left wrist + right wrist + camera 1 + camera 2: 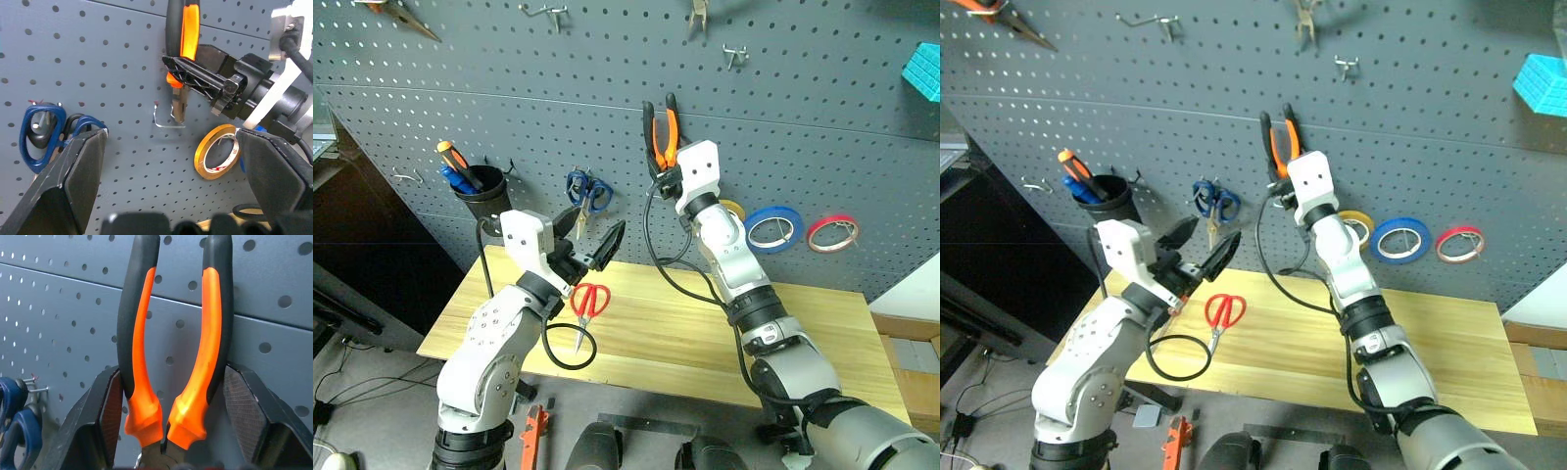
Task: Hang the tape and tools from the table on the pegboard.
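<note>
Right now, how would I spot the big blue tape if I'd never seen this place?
Look at the dark grey pegboard behind the wooden table. Three tape rolls hang in a row low on its right side. The blue tape is the middle one, the widest ring, between the yellow roll and the thin red roll.

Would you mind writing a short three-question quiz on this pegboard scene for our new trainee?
1. True or false: the right gripper holds the pliers against the pegboard.
2. Which still lies on the table? A) red-handled scissors B) blue tape C) yellow tape
3. Fill in: the left gripper is ___ and holds nothing.

Key: 1 true; 2 A; 3 open.
</note>
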### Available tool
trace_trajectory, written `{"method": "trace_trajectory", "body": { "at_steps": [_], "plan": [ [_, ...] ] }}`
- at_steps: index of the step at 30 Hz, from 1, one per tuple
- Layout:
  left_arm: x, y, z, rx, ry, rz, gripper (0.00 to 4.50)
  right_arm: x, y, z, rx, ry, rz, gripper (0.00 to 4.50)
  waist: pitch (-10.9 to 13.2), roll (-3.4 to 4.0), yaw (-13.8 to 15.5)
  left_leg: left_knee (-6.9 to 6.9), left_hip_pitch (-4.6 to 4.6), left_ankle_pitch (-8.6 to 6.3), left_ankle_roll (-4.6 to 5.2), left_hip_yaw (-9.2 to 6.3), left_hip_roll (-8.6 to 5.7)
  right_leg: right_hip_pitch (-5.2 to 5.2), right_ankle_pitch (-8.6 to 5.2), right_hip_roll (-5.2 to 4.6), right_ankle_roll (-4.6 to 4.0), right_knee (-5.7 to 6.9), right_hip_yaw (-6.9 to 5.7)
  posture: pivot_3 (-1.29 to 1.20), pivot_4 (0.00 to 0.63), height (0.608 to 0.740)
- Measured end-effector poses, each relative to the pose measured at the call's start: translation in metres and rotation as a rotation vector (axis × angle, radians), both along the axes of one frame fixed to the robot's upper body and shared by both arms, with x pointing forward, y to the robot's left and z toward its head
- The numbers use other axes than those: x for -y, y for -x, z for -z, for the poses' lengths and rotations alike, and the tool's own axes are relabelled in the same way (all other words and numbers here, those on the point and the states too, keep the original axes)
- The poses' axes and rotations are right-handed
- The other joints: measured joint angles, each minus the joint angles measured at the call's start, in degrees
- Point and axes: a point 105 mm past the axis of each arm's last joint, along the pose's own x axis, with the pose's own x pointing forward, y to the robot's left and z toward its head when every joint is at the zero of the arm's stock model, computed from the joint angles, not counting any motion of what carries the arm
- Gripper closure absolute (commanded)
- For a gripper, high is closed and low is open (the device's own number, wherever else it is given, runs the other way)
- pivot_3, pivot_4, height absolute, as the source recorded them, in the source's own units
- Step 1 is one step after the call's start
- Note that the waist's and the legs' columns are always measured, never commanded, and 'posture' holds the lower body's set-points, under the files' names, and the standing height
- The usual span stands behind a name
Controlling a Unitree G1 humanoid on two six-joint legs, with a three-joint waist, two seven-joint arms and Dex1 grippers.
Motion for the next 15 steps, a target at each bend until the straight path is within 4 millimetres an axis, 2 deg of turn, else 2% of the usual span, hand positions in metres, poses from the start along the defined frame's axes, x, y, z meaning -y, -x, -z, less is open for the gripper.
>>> {"method": "trace_trajectory", "body": {
  "at_steps": [3, 8, 15],
  "plan": [
    [-0.002, 0.000, 0.000, -0.005, -0.007, -0.006, 0.00, 0.001, -0.003, 0.007, -0.009, 0.006, 0.004, 1.97, 0.0, 0.00, 0.4, 0.01, 0.16, -0.11, 0.19, -0.09, 0.00, 0.23, 0.00, -0.01, 0.00, -0.01, -0.10, 0.37, 0.053, 0.740],
    [-0.007, 0.002, 0.005, -0.022, -0.016, -0.020, 0.00, 0.005, -0.010, 0.036, -0.107, 0.026, 0.025, 1.97, 0.0, 0.02, 1.0, 0.04, 0.14, 0.09, 0.14, -0.39, 0.01, 0.32, 0.17, -0.01, -0.29, -0.01, -0.45, 0.37, 0.055, 0.740],
    [-0.008, 0.002, 0.003, -0.017, -0.016, -0.026, 0.00, 0.011, -0.013, 0.038, -0.133, 0.007, 0.053, 1.97, 0.0, 0.05, 1.2, 0.02, 0.15, 0.37, 0.10, -0.69, 0.02, 0.44, 0.28, 0.01, -0.47, 0.03, -0.75, 0.36, 0.055, 0.740]
  ]
}}
